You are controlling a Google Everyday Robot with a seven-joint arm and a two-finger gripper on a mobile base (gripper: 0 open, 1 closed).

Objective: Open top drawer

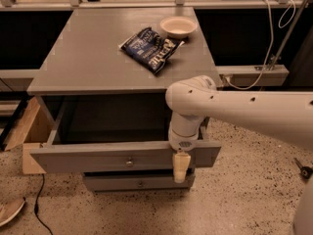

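Observation:
The top drawer [98, 156] of the grey cabinet stands pulled out, its wide front panel tilted slightly down to the left and its dark inside showing. A small round metal knob [129, 162] sits at the panel's centre. My gripper [180, 166] hangs from the white arm [234, 112] at the right part of the panel's top edge, with a beige tip reaching down over the panel's face. A lower, narrower drawer front [139, 182] shows just below, closed.
On the cabinet top [88, 58] lie a dark blue snack bag [152, 49] and a white bowl [178, 26]. A wooden box [29, 131] stands left of the cabinet. A shoe [9, 210] and a black cable [41, 204] lie on the speckled floor.

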